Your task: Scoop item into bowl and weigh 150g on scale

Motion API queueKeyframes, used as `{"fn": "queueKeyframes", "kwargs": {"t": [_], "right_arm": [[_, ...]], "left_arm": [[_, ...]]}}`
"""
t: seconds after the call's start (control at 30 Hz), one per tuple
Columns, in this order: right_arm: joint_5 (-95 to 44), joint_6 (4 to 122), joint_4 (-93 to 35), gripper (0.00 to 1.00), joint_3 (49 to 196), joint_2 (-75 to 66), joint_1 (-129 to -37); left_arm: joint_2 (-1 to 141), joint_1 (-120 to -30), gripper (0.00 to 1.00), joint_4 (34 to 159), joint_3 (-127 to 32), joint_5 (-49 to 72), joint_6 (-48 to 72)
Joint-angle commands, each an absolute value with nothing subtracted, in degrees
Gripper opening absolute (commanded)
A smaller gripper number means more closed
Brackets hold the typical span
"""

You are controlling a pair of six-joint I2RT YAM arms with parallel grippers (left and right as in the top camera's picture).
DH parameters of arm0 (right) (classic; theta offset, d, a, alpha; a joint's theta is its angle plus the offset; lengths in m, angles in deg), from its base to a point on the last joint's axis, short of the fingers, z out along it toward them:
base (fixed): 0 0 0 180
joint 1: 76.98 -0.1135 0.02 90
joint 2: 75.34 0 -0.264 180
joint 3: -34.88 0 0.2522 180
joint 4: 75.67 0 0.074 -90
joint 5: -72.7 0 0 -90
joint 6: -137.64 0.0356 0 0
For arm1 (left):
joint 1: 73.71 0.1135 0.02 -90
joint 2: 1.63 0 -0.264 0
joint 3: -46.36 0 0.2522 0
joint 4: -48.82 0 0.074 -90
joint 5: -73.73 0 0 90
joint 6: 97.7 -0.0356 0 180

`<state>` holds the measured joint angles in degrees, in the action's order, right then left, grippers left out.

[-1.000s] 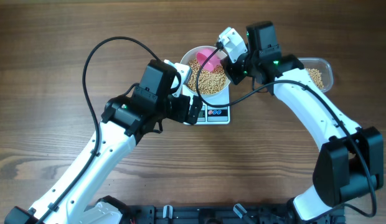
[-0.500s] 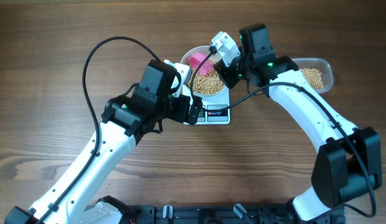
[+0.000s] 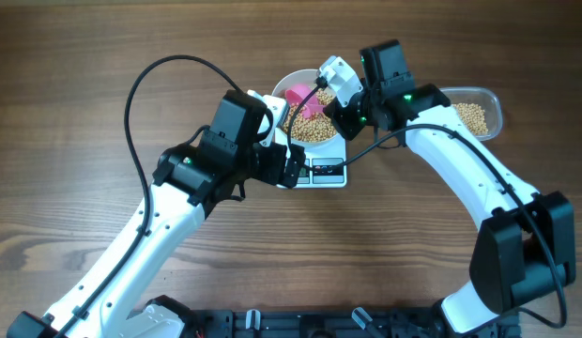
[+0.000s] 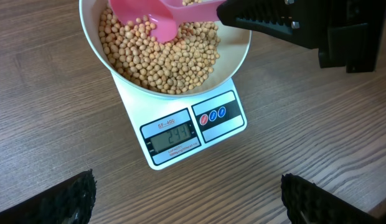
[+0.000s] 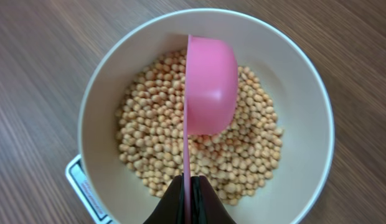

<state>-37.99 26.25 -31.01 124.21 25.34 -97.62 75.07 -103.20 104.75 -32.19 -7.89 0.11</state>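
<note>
I see my left gripper (image 4: 190,202) spread wide and empty, just short of the scale (image 4: 180,134). The bowl (image 4: 93,43) of beans (image 4: 162,62) sits on it (display digits blurry). My right gripper (image 5: 188,198) pinches the pink scoop (image 5: 211,87), tipped on edge over the beans.

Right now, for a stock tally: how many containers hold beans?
2. The white bowl sits on the scale; the clear tub lies to its right in the overhead view. No others show.
</note>
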Motion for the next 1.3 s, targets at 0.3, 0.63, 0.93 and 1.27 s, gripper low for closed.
{"fn": "queueKeyframes", "kwargs": {"t": [0.3,0.63,0.93,1.27], "right_arm": [[-42.7,24.9,-26.2,0.04,124.9,26.5,-97.8],[-46.6,25.8,-24.5,0.04,124.9,26.5,-97.6],[-46.6,31.7,-24.0,0.04,124.9,26.5,-97.6],[-50.6,40.6,-22.7,0.04,124.9,26.5,-96.2]], "left_arm": [[74.9,-102.8,1.0,104.6,-33.0,-8.2,0.4],[74.9,-102.8,1.0,104.6,-33.0,-8.2,0.4],[74.9,-102.8,1.0,104.6,-33.0,-8.2,0.4],[74.9,-102.8,1.0,104.6,-33.0,-8.2,0.4]]}}
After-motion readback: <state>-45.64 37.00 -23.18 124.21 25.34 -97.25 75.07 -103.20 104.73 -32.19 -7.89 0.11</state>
